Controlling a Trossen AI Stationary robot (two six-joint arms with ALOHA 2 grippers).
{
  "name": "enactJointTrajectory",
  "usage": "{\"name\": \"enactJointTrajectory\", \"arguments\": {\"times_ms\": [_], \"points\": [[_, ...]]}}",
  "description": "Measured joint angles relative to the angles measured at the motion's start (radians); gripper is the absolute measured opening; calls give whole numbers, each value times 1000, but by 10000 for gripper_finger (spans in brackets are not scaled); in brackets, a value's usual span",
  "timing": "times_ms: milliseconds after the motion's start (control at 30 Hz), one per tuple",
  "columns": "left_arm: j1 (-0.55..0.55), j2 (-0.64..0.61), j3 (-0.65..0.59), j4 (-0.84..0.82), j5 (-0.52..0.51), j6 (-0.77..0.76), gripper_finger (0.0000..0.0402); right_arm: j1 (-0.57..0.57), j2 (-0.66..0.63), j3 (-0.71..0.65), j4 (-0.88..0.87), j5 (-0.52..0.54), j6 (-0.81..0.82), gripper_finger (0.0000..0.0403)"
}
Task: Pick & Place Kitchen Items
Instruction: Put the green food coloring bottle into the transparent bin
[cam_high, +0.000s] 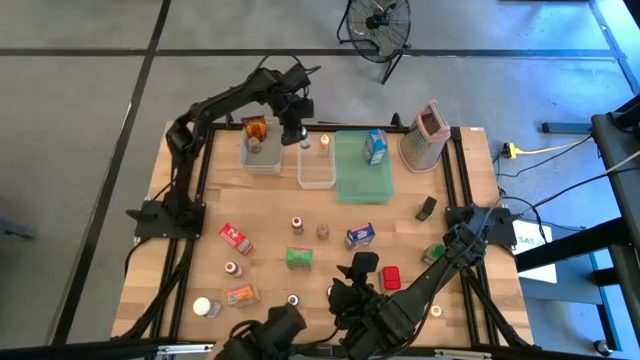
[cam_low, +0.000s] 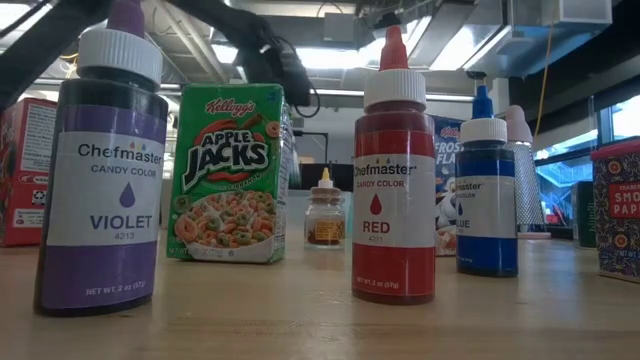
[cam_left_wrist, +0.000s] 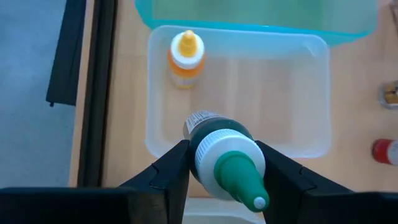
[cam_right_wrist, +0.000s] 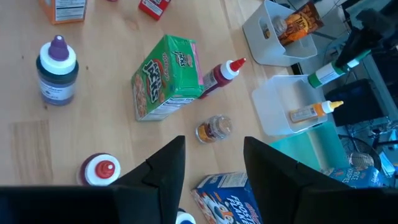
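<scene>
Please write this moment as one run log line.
left gripper: holds green-cap bottle over clear bin | right gripper: open, empty

Bright overhead light, blurred background

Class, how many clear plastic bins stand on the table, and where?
2, side by side: one clear bin holds a brown packet; the second bin, between it and the green tray, holds an orange-capped bottle. The left gripper holds a green-capped bottle by it.

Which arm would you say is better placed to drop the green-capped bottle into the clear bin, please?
Left: the left gripper already holds the green-capped bottle over the clear bin. The right gripper hangs open, far off.
</scene>
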Motion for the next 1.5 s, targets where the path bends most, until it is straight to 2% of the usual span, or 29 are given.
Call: {"name": "enactJointTrajectory", "arguments": {"times_ms": [1100,1500], "points": [[-7,139,0,55,-60,-30,146,-1,0,0,0,4,-10,165],[-7,143,-3,91,-88,-47,157,-1,0,0,0,4,-10,165]]}}
